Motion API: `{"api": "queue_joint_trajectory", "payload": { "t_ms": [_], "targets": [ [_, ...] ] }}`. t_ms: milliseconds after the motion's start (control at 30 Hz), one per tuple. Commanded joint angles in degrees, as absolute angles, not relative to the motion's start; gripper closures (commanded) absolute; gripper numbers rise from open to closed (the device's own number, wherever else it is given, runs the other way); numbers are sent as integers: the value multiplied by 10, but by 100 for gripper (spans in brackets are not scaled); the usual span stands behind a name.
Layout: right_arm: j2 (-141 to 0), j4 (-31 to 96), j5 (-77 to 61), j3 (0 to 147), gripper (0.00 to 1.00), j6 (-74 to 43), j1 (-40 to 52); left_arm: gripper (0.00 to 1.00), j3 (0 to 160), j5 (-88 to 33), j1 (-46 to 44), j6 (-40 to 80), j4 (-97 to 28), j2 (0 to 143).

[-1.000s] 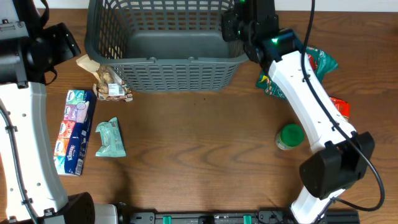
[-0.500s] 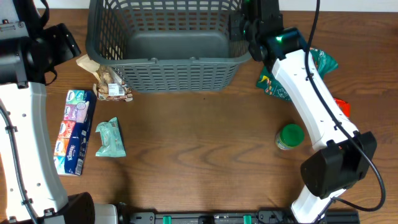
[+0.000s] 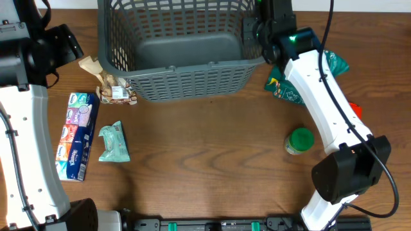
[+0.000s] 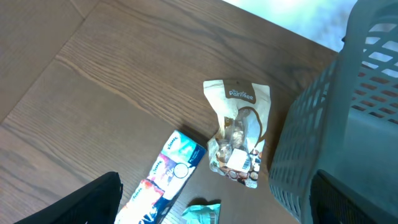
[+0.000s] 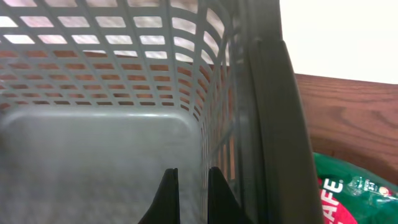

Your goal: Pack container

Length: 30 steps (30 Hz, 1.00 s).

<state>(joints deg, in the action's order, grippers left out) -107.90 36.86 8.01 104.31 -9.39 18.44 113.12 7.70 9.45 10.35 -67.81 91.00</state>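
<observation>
1. The container (image 3: 173, 67) sits at the far middle of the desk (image 3: 212, 154), its long axis running left to right and nothing visible inside.
2. The right hand (image 5: 193, 186), the nearer of the two, is closed at the container's right short wall (apparently pinching a slat).
3. The left hand (image 4: 216, 199) hangs wide open off the left end, above a snack bag (image 4: 239, 134), holding nothing.

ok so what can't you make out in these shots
right gripper: overhead, its own arm hides it; wrist view too blurred to show whether it pinches the container wall
red packet: overhead, mostly under that arm
container's far rim: cut by overhead's top edge
</observation>
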Motion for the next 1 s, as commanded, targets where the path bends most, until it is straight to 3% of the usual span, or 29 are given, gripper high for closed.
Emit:
{"api": "queue_joint_trajectory", "payload": {
  "t_ms": [0, 967],
  "targets": [
    [-1082, 375, 102, 1044, 99, -107, 175, 18, 1133, 80, 97, 106, -681, 914],
    [-1082, 420, 182, 1044, 99, -189, 175, 18, 1133, 80, 97, 106, -694, 914]
  ]
}}
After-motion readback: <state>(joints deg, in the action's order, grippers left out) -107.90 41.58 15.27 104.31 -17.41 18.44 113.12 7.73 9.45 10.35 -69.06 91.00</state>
